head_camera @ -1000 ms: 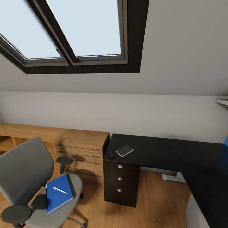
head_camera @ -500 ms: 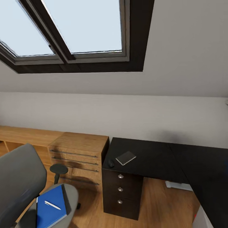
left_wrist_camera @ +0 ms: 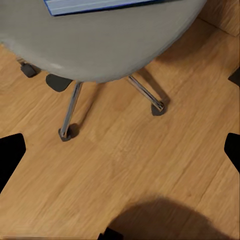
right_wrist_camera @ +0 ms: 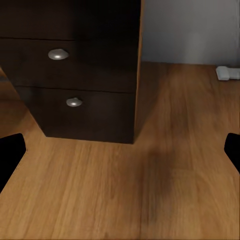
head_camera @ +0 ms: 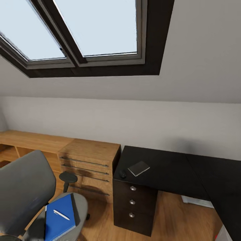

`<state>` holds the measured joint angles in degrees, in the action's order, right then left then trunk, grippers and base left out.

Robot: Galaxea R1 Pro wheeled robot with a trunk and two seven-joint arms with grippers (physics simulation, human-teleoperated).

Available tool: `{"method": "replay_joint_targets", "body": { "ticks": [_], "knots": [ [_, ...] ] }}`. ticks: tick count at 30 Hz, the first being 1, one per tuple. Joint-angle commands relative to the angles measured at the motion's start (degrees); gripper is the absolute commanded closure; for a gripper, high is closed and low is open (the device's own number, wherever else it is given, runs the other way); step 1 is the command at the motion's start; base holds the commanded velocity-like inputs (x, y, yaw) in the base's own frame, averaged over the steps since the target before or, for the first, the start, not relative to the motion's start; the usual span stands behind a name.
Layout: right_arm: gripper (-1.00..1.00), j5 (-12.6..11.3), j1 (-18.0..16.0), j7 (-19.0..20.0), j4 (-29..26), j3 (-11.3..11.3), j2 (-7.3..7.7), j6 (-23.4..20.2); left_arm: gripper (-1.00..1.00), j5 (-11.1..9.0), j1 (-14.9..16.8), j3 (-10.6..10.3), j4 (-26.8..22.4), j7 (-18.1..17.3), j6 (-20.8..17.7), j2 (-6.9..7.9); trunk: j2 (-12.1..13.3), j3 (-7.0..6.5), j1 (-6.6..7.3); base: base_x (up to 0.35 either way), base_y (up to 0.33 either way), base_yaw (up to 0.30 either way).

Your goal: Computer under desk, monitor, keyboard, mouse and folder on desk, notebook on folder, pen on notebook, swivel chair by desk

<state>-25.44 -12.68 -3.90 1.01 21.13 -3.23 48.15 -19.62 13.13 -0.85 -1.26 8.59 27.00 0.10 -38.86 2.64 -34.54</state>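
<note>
The swivel chair [head_camera: 23,194] stands at the lower left of the head view, apart from the black desk [head_camera: 174,170] on the right. On its grey seat lies the blue folder [head_camera: 58,217] with the white pen [head_camera: 61,215] on top. The dark grey notebook [head_camera: 139,168] rests on the desk near its left end, and the small black mouse [head_camera: 123,173] sits beside it. My left gripper [left_wrist_camera: 120,155] is open above the floor by the chair's chrome base [left_wrist_camera: 70,110], under the folder's edge [left_wrist_camera: 95,5]. My right gripper [right_wrist_camera: 120,155] is open, facing the desk's drawers [right_wrist_camera: 65,75].
A light wooden chest [head_camera: 88,164] with bar handles stands against the wall between chair and desk, with low wooden shelving [head_camera: 20,142] running left. A white object [head_camera: 197,202] lies on the wood floor under the desk. A skylight sits in the sloped ceiling.
The whole head view has shifted, so the camera has moved; chair and desk now sit a little further right in the picture. The folder, pen, notebook and mouse lie as before.
</note>
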Motion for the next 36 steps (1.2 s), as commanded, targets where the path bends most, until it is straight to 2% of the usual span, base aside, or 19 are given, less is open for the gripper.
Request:
{"method": "replay_joint_targets", "body": {
  "ticks": [1, 11, 15, 19, 20, 24, 36],
  "knots": [
    [-1.0, 0.0, -0.1, -0.4, 0.1, 0.5, -0.04, 0.2, -1.0, -0.1, 0.1, -0.1, 0.0, 0.2, 0.1, -0.01, -0.1, 0.14, -0.02, 0.0, 0.0, 0.266],
    [-1.0, 0.0, -0.1, -0.4, 0.1, 0.5, -0.03, 0.1, -1.0, -0.1, 0.0, -0.1, 0.1, 0.2, 0.4, 0.07, -0.1, 0.67, -0.02, 0.0, 0.0, 0.227],
    [-1.0, 0.0, -0.1, -0.4, 0.1, 0.5, -0.03, 0.1, -1.0, -0.1, -1.8, -0.1, 0.1, 0.1, 0.7, 0.14, -0.1, 0.94, -0.02, 0.0, 0.0, 0.192],
    [-1.0, 0.0, -0.1, -0.5, 0.1, 0.5, -0.02, 0.1, -1.0, -0.1, -5.6, -0.1, 0.1, 0.0, 4.4, 0.05, -0.1, 1.22, -0.02, 0.0, 0.0, 0.174],
    [-1.0, 0.0, -0.1, -0.5, 0.1, 0.5, -0.02, 0.1, -1.0, 0.0, -7.3, -0.1, 0.1, -0.3, 7.2, 0.03, -0.1, 1.3, -0.02, 0.0, 0.0, 0.141],
    [-1.0, 0.0, -0.1, -0.4, 0.0, 0.6, -0.02, 0.1, -1.0, -0.1, -9.3, -0.1, 0.1, -2.6, 12.8, 0.23, -0.1, 1.63, -0.02, 0.0, 0.0, 0.076],
    [-1.0, 0.0, -0.1, -0.6, 0.0, 0.7, -0.11, 0.1, -1.0, -0.1, -9.5, -0.1, 0.1, -3.0, 13.3, 0.07, -0.1, 2.71, -0.02, 0.0, -0.066, 0.011]
  ]
}}
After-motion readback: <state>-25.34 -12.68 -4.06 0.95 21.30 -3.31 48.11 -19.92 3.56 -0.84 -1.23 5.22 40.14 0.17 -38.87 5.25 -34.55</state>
